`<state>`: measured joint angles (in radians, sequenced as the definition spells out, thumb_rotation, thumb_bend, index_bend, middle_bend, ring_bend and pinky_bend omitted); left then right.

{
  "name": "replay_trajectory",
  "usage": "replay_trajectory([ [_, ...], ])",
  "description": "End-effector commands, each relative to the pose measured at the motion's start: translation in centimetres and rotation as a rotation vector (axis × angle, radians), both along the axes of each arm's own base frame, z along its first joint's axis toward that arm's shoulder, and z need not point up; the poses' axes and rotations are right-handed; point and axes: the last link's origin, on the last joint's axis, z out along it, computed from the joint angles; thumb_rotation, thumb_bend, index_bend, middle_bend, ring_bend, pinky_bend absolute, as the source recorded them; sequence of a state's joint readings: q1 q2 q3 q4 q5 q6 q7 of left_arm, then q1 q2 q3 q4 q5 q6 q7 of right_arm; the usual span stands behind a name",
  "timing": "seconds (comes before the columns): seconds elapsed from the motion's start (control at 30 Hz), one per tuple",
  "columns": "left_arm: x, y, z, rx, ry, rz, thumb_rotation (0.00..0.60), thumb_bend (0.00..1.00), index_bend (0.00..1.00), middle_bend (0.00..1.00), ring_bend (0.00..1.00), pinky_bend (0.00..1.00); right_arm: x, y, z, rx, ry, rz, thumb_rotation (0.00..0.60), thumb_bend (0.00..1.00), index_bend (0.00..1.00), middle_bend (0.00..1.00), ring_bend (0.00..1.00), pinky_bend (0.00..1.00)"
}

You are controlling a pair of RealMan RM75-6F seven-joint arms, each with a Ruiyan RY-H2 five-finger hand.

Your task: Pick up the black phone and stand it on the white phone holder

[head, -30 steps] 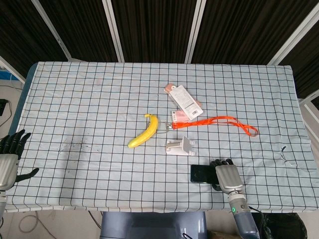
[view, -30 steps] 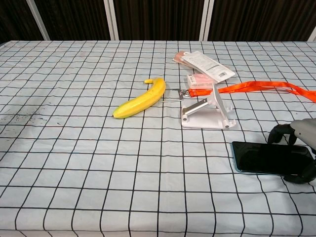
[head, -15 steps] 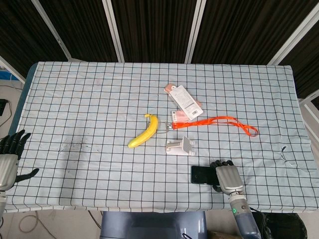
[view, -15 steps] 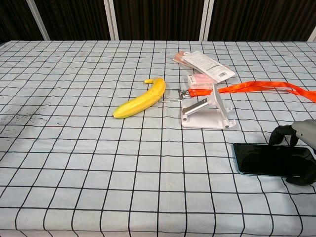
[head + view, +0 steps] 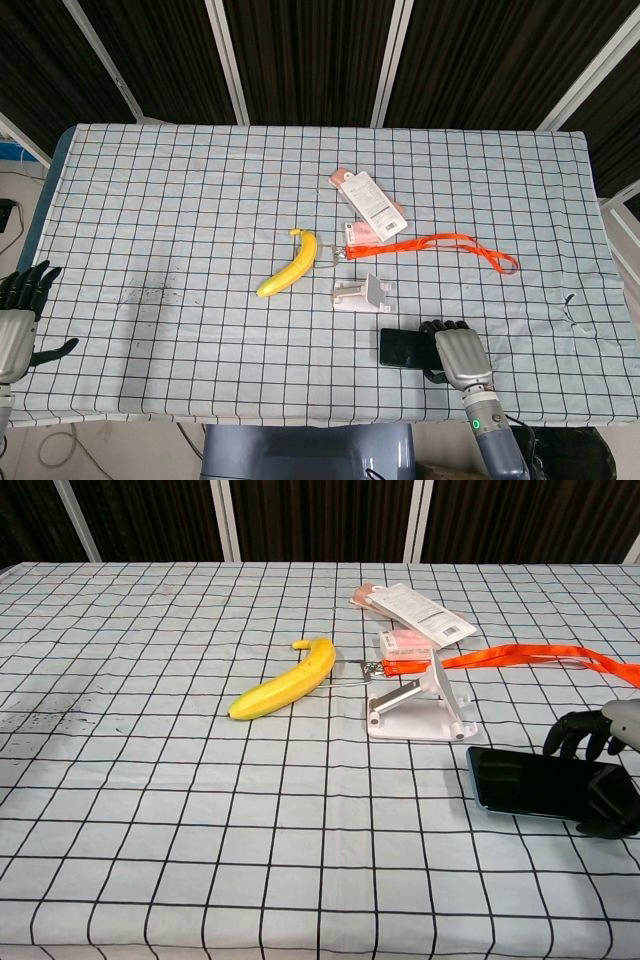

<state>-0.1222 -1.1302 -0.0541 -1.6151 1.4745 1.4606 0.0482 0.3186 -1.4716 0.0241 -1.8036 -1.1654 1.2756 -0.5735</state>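
The black phone (image 5: 403,347) (image 5: 535,785) is near the table's front right, screen up and roughly flat. My right hand (image 5: 458,355) (image 5: 600,770) grips its right end, with fingers curled over the far edge and the thumb at the near edge. Its left end seems to sit slightly off the cloth. The white phone holder (image 5: 363,295) (image 5: 420,712) stands on the cloth just beyond and left of the phone, and nothing is on it. My left hand (image 5: 20,310) hangs off the table's left edge, fingers spread and holding nothing.
A banana (image 5: 289,264) (image 5: 285,678) lies left of the holder. Behind the holder are an orange lanyard (image 5: 455,243) (image 5: 540,654), a small pink card (image 5: 400,643) and a white packet (image 5: 368,200) (image 5: 415,610). A checked cloth (image 5: 180,220) covers the table.
The phone has come up a little in my right hand and shifted slightly left and toward the holder. My left hand has not moved.
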Motion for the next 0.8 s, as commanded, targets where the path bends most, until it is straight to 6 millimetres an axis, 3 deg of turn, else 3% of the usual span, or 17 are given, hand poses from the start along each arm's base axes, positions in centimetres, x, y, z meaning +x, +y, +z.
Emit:
replay_trajectory([
  [0.03,0.0,0.0,0.0,0.000,0.000,0.000,0.600,0.00,0.00,0.00,0.00,0.00,0.2,-0.6,0.9,-0.044,-0.044,0.009,0.600,0.78,0.51,0.54,0.49,0.31],
  [0.17,0.0,0.0,0.0,0.001,-0.002,0.000,0.600,0.00,0.00,0.00,0.00,0.00,0.6,-1.7,1.8,-0.096,-0.139,0.002,0.600,0.78,0.51,0.54,0.49,0.31],
  [0.47,-0.1,0.0,-0.1,0.001,0.004,0.005,0.600,0.00,0.00,0.00,0.00,0.00,1.6,-4.7,3.5,-0.123,-0.605,-0.063,0.600,0.77,0.51,0.53,0.46,0.31],
  [0.8,-0.1,0.1,-0.1,0.018,0.020,0.012,0.600,0.00,0.00,0.00,0.00,0.00,0.5,-7.5,3.8,-0.150,-0.952,-0.104,0.600,0.77,0.51,0.53,0.41,0.30],
])
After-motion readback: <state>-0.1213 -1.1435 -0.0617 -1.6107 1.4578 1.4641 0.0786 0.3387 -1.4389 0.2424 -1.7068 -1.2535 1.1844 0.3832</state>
